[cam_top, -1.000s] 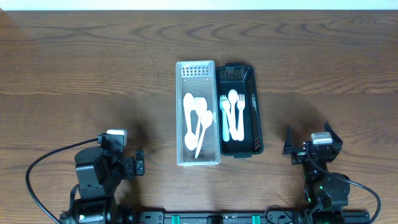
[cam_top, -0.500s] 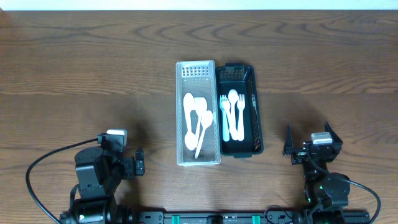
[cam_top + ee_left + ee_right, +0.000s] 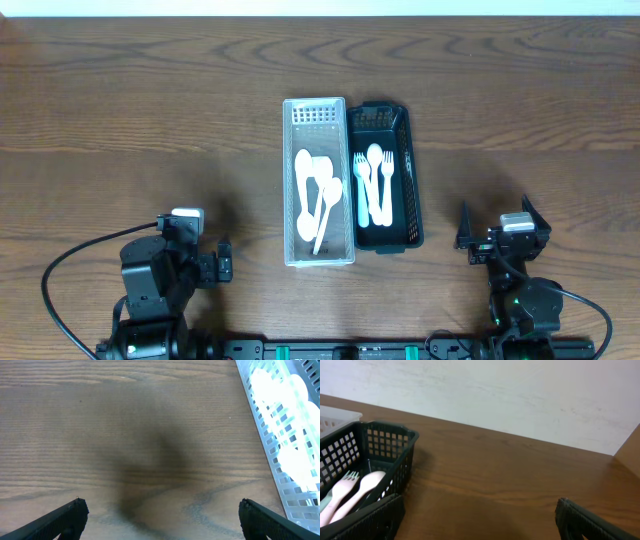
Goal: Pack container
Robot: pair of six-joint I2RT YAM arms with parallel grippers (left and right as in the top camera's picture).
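At table (image 3: 150,120) centre, spoons (image 3: 317,190) fill the white basket (image 3: 287,180), forks (image 3: 374,185) fill the adjoining black basket (image 3: 414,190), and left gripper (image 3: 160,522) and right gripper (image 3: 479,520) sit wide apart, empty, so packing appears complete.

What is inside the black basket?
Pale plastic cutlery lies in the black basket: forks and at least one spoon, side by side. Whether anything lies beneath them cannot be seen.
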